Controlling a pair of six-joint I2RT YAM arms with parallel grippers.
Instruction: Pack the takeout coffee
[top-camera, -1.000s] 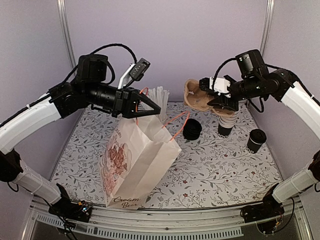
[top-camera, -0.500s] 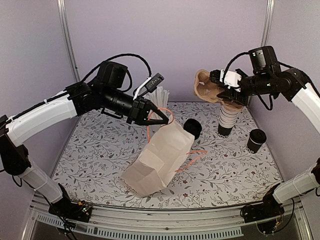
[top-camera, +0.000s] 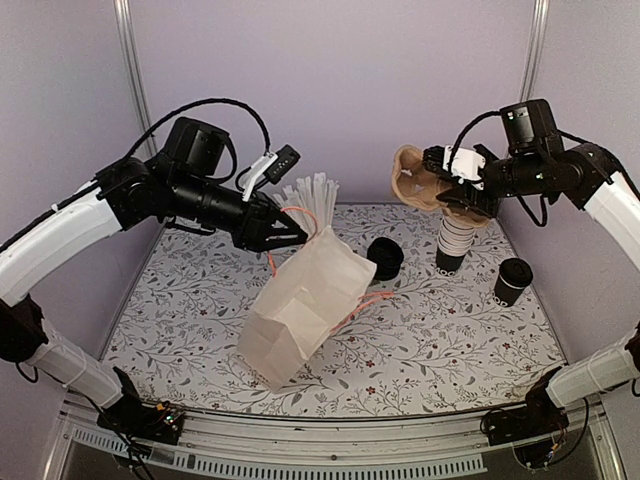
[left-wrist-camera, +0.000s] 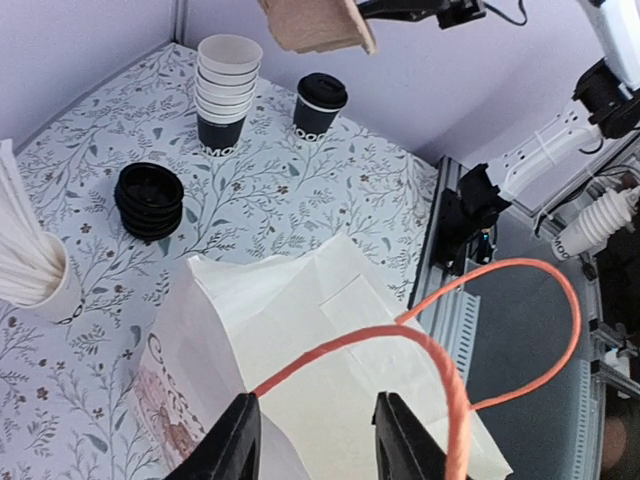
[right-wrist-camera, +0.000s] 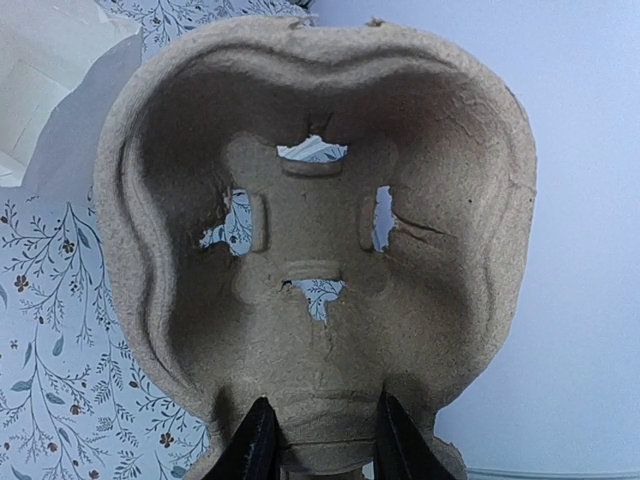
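Floral-printed worktop (top-camera: 450, 350) is carrying a white paper bag (top-camera: 300, 305), which is leaning over at its centre. The left tool (left-wrist-camera: 315, 440) is hovering with jaws spread by the bag's orange handle (left-wrist-camera: 500, 275). The right tool (right-wrist-camera: 320, 445) is pinching a pulp cup carrier (top-camera: 412, 180) aloft. The takeout coffee (top-camera: 513, 280) is standing upright at the right, near the cup stack (top-camera: 455, 240).
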